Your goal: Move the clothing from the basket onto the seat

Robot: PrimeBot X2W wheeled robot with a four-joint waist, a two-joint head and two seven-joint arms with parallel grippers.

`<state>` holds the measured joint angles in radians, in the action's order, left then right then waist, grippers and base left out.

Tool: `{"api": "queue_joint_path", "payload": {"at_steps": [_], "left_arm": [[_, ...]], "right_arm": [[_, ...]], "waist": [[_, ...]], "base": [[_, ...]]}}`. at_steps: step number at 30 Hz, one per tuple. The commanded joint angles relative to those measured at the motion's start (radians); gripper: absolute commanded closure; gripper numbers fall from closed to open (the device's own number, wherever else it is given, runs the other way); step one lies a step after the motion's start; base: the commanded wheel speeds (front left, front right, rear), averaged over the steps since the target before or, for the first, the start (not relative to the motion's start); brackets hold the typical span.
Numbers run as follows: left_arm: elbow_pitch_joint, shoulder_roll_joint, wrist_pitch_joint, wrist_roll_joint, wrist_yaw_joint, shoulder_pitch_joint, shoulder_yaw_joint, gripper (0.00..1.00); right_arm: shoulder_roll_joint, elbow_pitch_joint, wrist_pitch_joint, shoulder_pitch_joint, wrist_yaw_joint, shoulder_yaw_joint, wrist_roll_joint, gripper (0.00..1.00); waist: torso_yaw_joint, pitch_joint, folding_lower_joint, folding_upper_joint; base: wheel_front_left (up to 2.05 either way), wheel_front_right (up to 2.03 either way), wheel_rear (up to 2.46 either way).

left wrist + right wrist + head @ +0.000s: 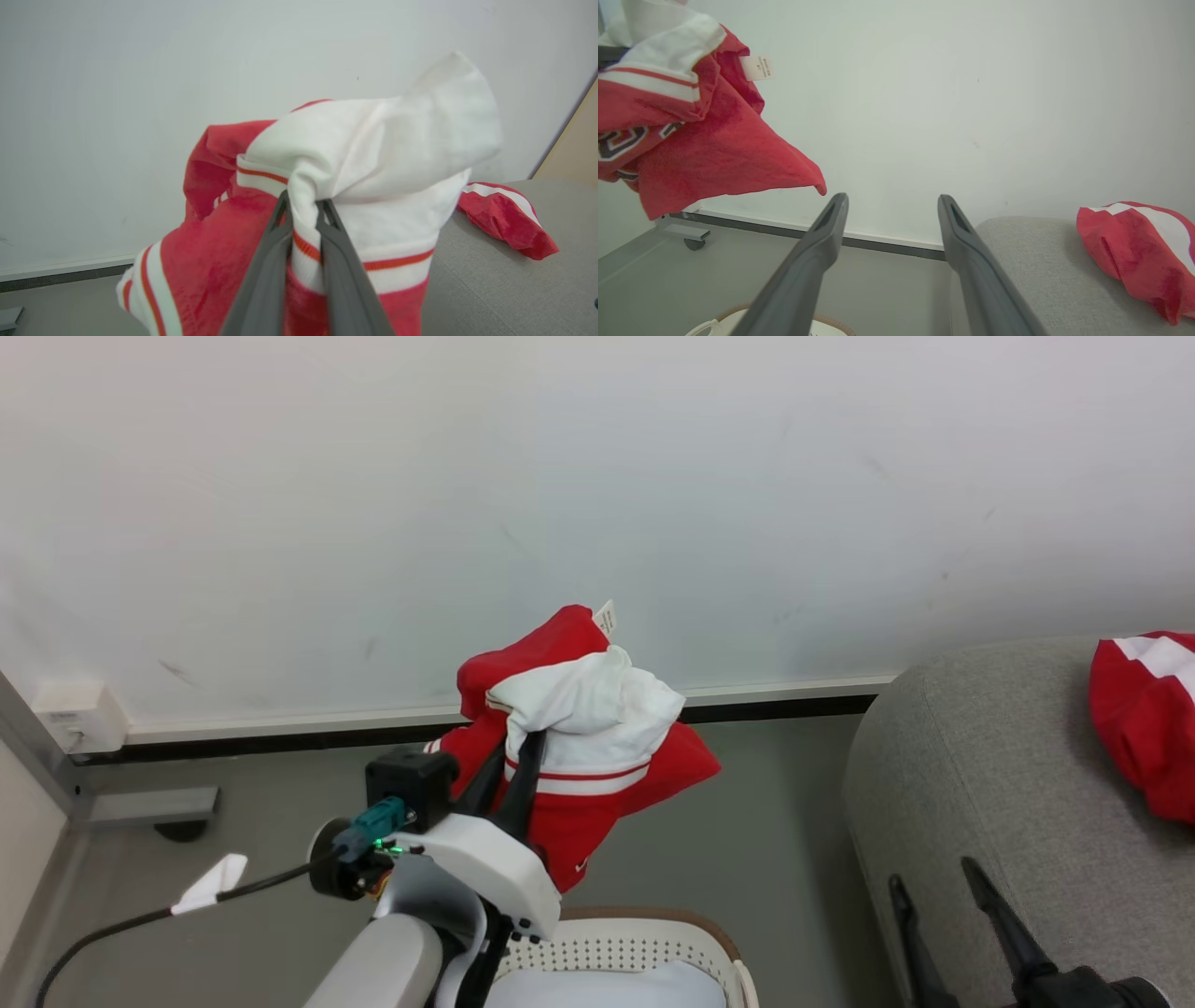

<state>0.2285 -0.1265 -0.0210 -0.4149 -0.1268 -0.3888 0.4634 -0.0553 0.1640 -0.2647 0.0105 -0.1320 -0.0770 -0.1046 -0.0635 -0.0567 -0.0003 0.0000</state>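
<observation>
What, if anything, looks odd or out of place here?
Nothing is damaged or spilled. The one odd sight is a crumpled red and white clothing bundle hanging in mid-air, pinched in the left gripper, lifted clear of the basket. Another red garment lies bunched on the grey seat.

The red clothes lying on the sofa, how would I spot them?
Find the large grey woven-fabric seat at the right. On it lies a crumpled bright red garment with a white stripe. Unlike the other red-and-white bundle, nothing holds it up.
</observation>
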Motion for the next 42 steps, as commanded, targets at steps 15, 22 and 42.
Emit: {"api": "queue_joint_path", "payload": {"at_steps": [15,22,42], "left_arm": [[-0.247,-0.045,0.118,0.011,-0.041,0.074,0.043,1.0],[-0.258,-0.035,0.127,0.009,-0.034,0.076,0.07,1.0],[-0.233,-0.022,0.129,-0.004,-0.027,0.048,0.106,1.0]], "right_arm": [[-0.152,-0.012,0.007,-0.194,0.003,-0.467,-0.137,0.0],[-0.187,0.073,0.006,-0.383,0.003,-0.643,-0.289,0.0],[-0.088,0.259,-0.002,-0.648,0.003,-0.855,-0.523,1.0]], "waist": [[0.011,-0.004,0.0003,0.0],[0.015,0.001,0.0003,0.0],[0.027,0.01,0.0003,0.0]], "base": [[0.0,0.0,0.0],[0.0,0.0,0.0],[0.0,0.0,0.0]]}}
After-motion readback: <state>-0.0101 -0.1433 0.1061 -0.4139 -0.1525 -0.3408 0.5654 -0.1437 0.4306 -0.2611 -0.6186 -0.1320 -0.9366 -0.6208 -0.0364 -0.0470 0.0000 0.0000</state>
